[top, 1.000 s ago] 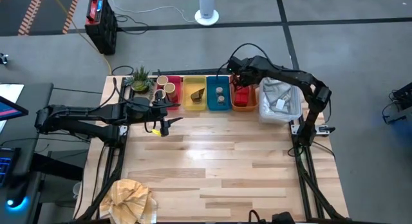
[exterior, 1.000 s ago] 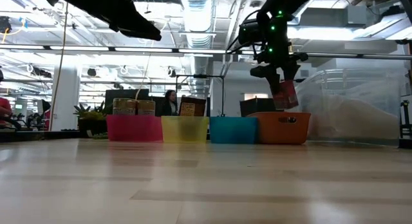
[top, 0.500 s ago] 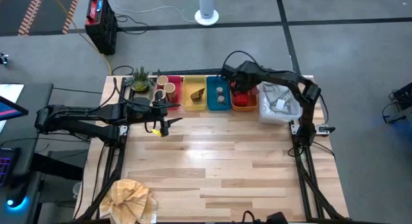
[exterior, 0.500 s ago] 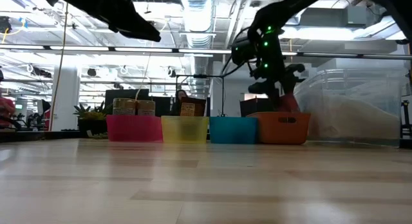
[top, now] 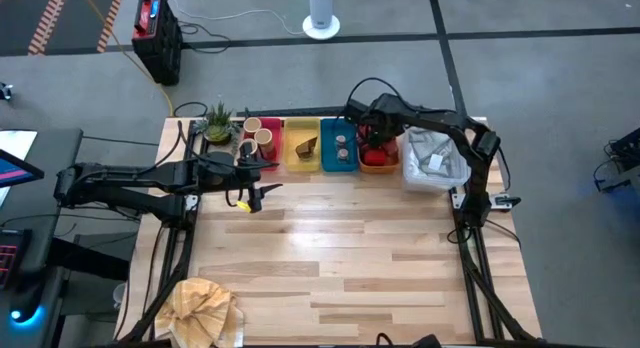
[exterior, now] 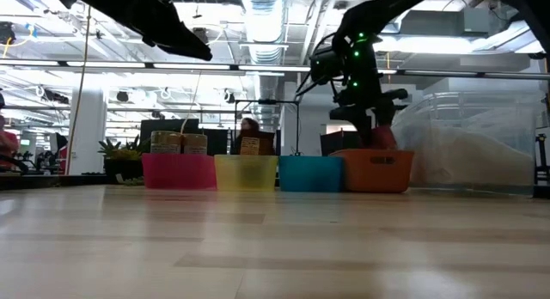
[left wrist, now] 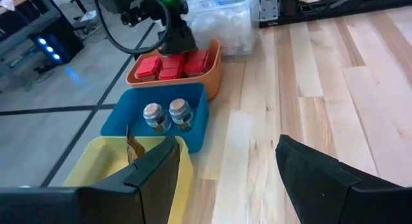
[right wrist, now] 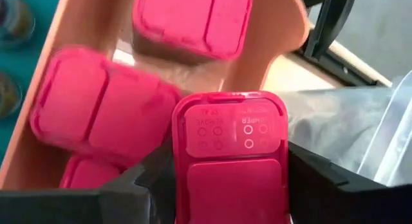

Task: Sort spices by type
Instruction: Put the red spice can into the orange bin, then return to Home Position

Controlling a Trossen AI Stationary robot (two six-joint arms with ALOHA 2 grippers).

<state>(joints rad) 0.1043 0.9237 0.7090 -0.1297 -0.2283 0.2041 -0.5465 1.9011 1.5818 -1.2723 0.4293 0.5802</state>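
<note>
Since a sec ago the right pincer (top: pixel 371 145) has dropped from above the orange bin (top: pixel 378 167) down into it, red pack (right wrist: pixel 233 161) with it; left arm hasn't shifted.

Right wrist view: fingers (right wrist: pixel 145 179) closed on both sides of the red pack, lid facing the cam, pack just over the bin's inside. Can't tell if its base touches the bin floor; bottom of the pack is cut off. Other red packs (right wrist: pixel 103 108) lie in the bin beneath, blurred. Low view: right pincer (exterior: pixel 375 131) dips behind the orange bin (exterior: pixel 378 170) rim, so the pack is mostly hidden there.

Left pincer (top: pixel 252 191) hovers over the tabletop (top: pixel 340 258) just in front of the pink bin (top: pixel 262 148), fingers (left wrist: pixel 158 172) apart, nothing between them. Its wrist runs off the low view's top edge.

Bins in a row at the far edge: pink w/ three tan cylinders (top: pixel 258 131), yellow bin (top: pixel 302 149) w/ brown wedge (top: pixel 307 146), blue bin (top: pixel 339 148) w/ two round tins (left wrist: pixel 168 114), then orange. Left wrist view shows three packs (left wrist: pixel 171 64) in orange, partly behind the right pincer. Clear tub (top: pixel 434 158) sits right of orange, contents hard to make out. Plant (top: pixel 218 122) left of pink. Crumpled cloth (top: pixel 203 310) at the near left corner, cut by the frame edge.
</note>
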